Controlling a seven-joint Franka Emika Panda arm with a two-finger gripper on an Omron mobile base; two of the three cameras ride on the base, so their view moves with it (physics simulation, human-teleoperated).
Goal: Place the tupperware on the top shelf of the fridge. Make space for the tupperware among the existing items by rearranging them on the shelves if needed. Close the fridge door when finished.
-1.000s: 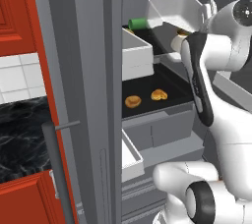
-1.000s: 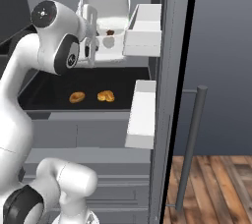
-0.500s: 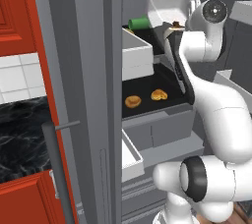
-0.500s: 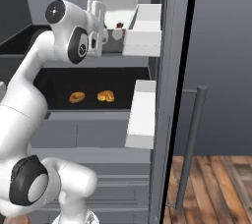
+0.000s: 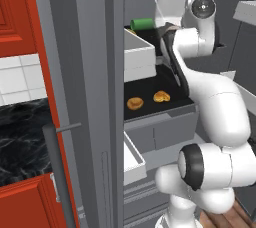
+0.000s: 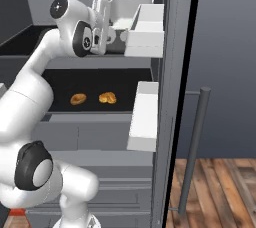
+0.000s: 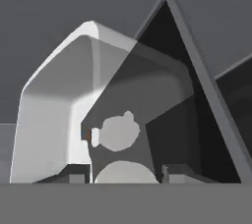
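Claw (image 6: 106,22): upper centre of the right base view, at the tupperware's (image 6: 122,14) rim; grip or release, cannot tell.
Tupperware: smooth white tub, tilted, at top shelf (image 5: 150,34) level.
Shelf neighbours: green cylinder (image 5: 142,23); two glossy pastries (image 5: 147,100) on the lower board.
Left: settle tub, shut fridge door (image 5: 75,97).

No text, label, brand, number or sign can be read anywhere in these pictures.
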